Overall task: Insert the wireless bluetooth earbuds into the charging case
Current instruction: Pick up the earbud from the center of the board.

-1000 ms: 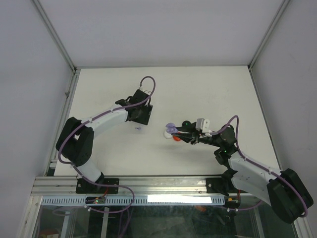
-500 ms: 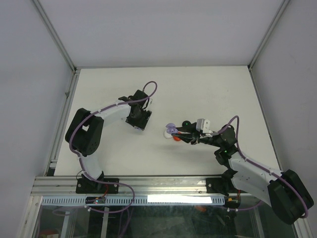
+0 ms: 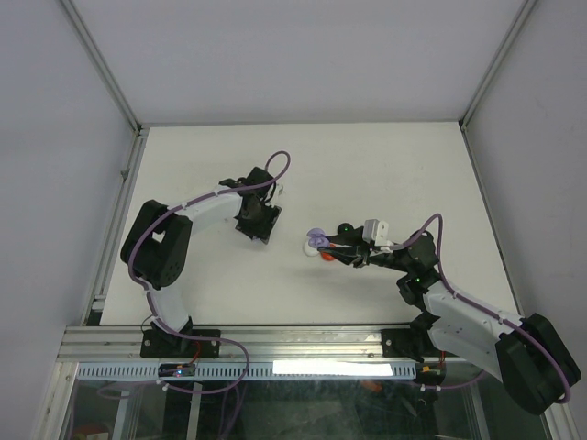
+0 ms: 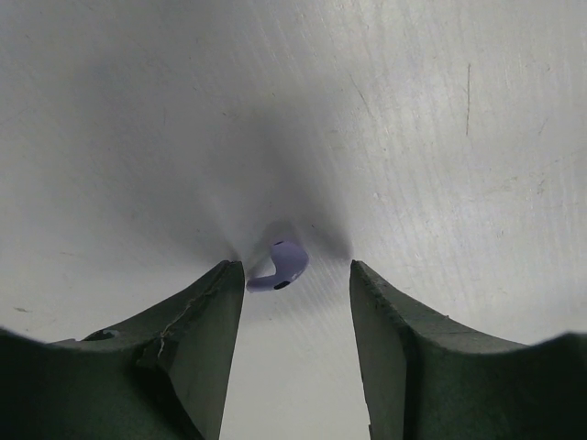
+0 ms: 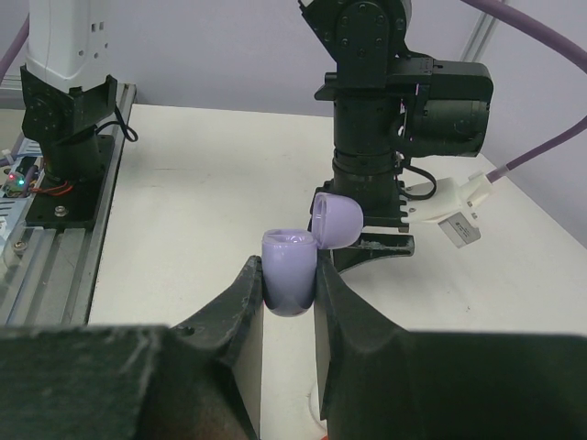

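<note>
Only your left wrist view shows the purple earbud (image 4: 280, 266). From overhead the left gripper (image 3: 257, 222) covers it, left of the charging case (image 3: 317, 239). The red and white bits (image 3: 323, 257) beside the case are too small to name. Your left arm points down at the table (image 4: 413, 137), jaws spread astride the earbud. Your right gripper (image 5: 289, 275) reaches left, pinching the open case, lid (image 5: 336, 220) up.

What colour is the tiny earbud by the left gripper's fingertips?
The earbud is pale purple; the left wrist view shows it best.
</note>
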Controlling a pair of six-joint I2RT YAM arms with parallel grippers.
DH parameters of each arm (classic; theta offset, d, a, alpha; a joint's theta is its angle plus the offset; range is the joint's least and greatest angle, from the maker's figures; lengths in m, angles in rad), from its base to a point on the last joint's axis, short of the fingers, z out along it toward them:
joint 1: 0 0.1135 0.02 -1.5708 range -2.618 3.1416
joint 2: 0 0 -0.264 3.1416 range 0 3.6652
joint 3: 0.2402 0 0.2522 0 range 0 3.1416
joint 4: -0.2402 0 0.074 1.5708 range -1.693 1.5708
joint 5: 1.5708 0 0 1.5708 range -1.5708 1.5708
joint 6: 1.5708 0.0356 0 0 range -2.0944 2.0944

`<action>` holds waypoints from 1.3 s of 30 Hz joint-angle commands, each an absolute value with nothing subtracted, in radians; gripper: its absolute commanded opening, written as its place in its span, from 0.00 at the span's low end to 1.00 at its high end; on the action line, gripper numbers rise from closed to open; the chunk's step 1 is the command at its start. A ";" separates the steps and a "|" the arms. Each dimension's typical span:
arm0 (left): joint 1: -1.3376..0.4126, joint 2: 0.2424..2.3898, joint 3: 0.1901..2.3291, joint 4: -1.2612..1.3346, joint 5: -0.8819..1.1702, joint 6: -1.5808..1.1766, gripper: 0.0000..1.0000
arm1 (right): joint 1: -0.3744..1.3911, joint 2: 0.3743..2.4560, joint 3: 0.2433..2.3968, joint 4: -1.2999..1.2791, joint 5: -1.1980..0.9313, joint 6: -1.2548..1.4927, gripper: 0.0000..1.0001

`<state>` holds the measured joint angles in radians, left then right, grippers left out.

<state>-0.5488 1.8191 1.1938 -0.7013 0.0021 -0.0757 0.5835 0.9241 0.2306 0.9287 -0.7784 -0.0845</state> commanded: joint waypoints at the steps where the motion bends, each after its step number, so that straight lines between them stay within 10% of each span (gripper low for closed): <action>1: -0.549 1.760 1.187 -0.708 0.033 -0.109 0.50 | 0.588 0.917 0.238 0.959 -0.790 -0.084 0.00; 39: -0.574 1.902 1.335 -0.803 -0.071 -0.032 0.36 | 0.589 0.906 0.243 0.924 -0.799 -0.098 0.00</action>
<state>-0.5655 1.8885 1.2903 -0.7940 -0.0505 -0.0574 0.5835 0.9154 0.2306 0.9039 -0.7906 -0.0879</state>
